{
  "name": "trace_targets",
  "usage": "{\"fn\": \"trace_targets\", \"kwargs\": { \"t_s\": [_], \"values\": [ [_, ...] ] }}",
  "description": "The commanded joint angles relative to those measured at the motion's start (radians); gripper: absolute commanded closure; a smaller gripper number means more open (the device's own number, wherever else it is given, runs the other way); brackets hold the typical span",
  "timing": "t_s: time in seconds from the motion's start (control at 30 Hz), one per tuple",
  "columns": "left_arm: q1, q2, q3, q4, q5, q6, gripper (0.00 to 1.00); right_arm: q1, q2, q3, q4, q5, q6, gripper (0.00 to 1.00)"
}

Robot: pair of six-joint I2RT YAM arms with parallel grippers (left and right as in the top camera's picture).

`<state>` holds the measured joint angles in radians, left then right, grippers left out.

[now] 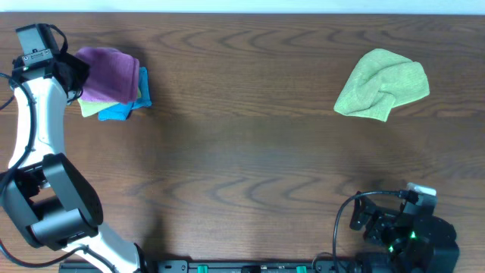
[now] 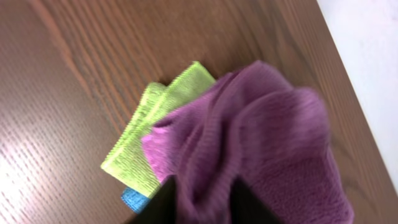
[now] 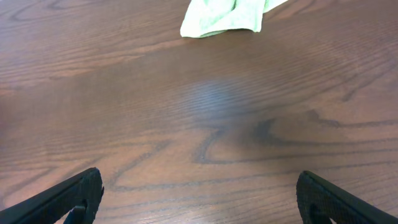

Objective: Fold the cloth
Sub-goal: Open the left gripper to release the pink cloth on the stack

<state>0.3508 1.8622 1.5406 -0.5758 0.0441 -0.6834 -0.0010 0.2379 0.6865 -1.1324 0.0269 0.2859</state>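
1. Overhead: the cloth (image 1: 110,72) lies bunched on a small pile at the far left, with the left gripper (image 1: 79,72) at its edge. Lifting might drag the pile along.
2. Left wrist: the fingers (image 2: 163,202) look clamped on a thick bunch of the cloth, above a folded green cloth (image 2: 134,152) and a blue cloth (image 2: 132,199). A lower layer could come up too.
3. Right wrist: the right gripper (image 3: 199,199) has its fingers wide apart and holds nothing. It faces the crumpled green cloth (image 3: 227,15), which would be the wrong one to grab.

table (image 1: 242,152): dark wood grain, smooth, soft sheen under the light
purple cloth (image 2: 267,137): fuzzy ribbed microfibre-ish fabric, totally matt
lime-green cloth (image 2: 140,146): fine ribbed weave, stitched edge, matt
blue cloth (image 2: 132,198): fabric too, barely showing
crumpled green cloth (image 1: 383,85): soft, matt, wrinkly
right gripper fingers (image 3: 74,198): black, matt, plastic by the look
left arm shell (image 1: 34,114): white, smooth, slightly glossy
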Motion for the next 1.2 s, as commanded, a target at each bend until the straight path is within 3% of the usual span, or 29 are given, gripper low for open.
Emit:
{"fn": "trace_targets", "kwargs": {
  "t_s": [0.0,0.07,0.13,0.17,0.43,0.67,0.87,1.17],
  "values": [
    [0.01,-0.024,0.026,-0.004,-0.028,0.012,0.6,-0.007,-0.004,-0.002,0.001,0.011,0.017,0.01],
    [0.01,-0.023,0.026,-0.004,-0.029,0.012,0.42,-0.007,-0.004,-0.002,0.001,0.011,0.016,0.01],
    [0.01,-0.023,0.026,-0.004,-0.029,0.013,0.08,-0.007,-0.004,-0.002,0.001,0.011,0.017,0.01],
    [0.01,-0.023,0.026,-0.004,-0.029,0.016,0.03,-0.007,-0.004,-0.002,0.001,0.011,0.017,0.01],
    [0.01,-0.024,0.026,-0.004,-0.023,0.034,0.05,-0.007,-0.004,-0.002,0.001,0.011,0.017,0.01],
    [0.009,-0.079,0.028,-0.003,0.106,0.102,0.05,-0.007,-0.004,-0.002,0.001,0.011,0.016,0.01],
    [-0.006,-0.243,0.028,-0.008,0.291,0.229,0.05,-0.007,-0.004,-0.002,0.001,0.011,0.017,0.01],
    [-0.02,-0.527,0.028,-0.022,0.508,0.231,0.05,-0.007,-0.004,-0.002,0.001,0.011,0.017,0.01]
  ]
}}
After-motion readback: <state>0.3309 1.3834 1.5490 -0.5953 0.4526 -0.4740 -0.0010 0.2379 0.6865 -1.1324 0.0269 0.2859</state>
